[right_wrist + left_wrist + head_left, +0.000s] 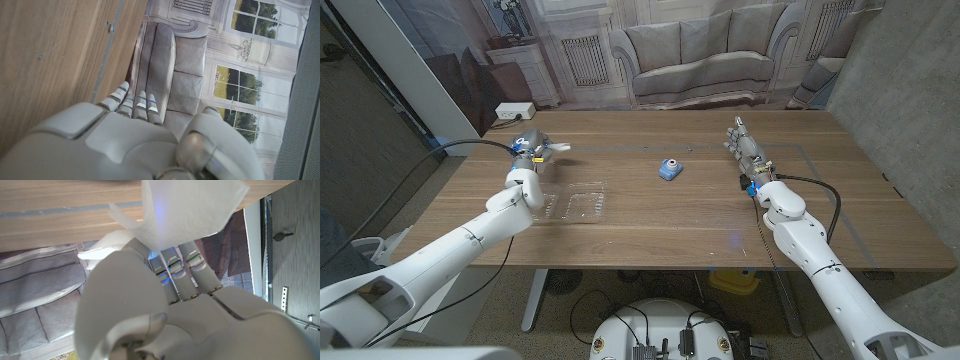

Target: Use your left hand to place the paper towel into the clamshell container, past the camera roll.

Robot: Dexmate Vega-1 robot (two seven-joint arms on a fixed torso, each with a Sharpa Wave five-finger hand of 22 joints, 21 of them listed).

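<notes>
Behind the wooden table (650,215) hangs a printed backdrop of a grey sofa and panelled walls. On the table's left half, near its far edge, the left hand (529,146) holds the paper towel (556,148), a small white sheet that sticks out to the right of the fingers. In the left wrist view the towel (185,207) is pinched between the thumb and the fingers (172,267), its loose edge spread out against the wood grain. Just nearer than that hand lies the clear clamshell container (577,201), lying open on the table, apart from the towel. The blue camera roll (669,169) sits close to the table's middle, to the right of the container and well apart from both hands. On the right half, the right hand (748,152) stands with its fingers reaching toward the far edge and holds nothing; in the right wrist view its fingers (134,102) lie straight and close together beside the wood. A white power strip (514,110) sits on the far left corner.
</notes>
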